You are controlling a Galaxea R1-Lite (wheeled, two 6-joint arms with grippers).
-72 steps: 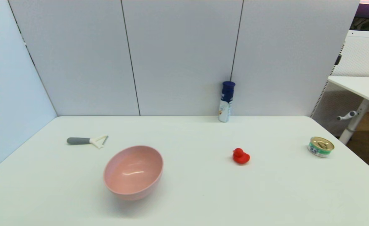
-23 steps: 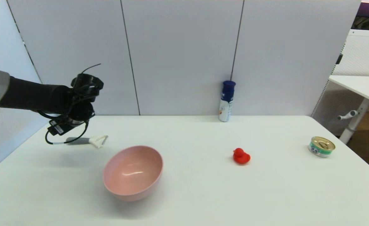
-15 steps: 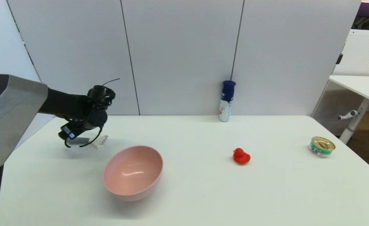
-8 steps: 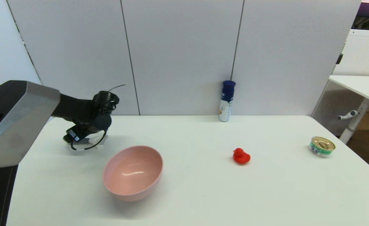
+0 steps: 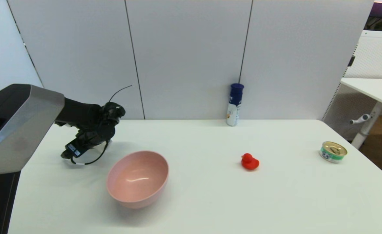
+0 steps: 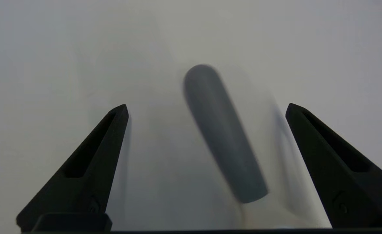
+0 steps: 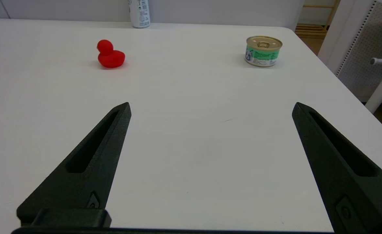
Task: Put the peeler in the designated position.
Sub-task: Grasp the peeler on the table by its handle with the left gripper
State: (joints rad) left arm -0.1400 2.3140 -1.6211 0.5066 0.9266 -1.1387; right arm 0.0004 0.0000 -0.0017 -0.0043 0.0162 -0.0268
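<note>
Lowering since a moment ago, my left gripper (image 6: 206, 109) is hanging wide open astride the peeler (image 6: 222, 135), fingers clear of its grey handle. Its long axis is running slantwise between them, lying flat on the white table (image 5: 210, 195) behind the pink bowl (image 5: 137, 178). My right gripper (image 7: 210, 107) is idling open.

Table (image 5: 210, 201) with bowl (image 5: 137, 178) near-left, left gripper (image 5: 80, 150) just beyond it to the far left, over the peeler (image 6: 222, 135), duck (image 5: 249, 161) right of centre, can (image 5: 333, 151) far right, bottle (image 5: 234, 105) at the far edge against the wall panels (image 5: 187, 58).
</note>
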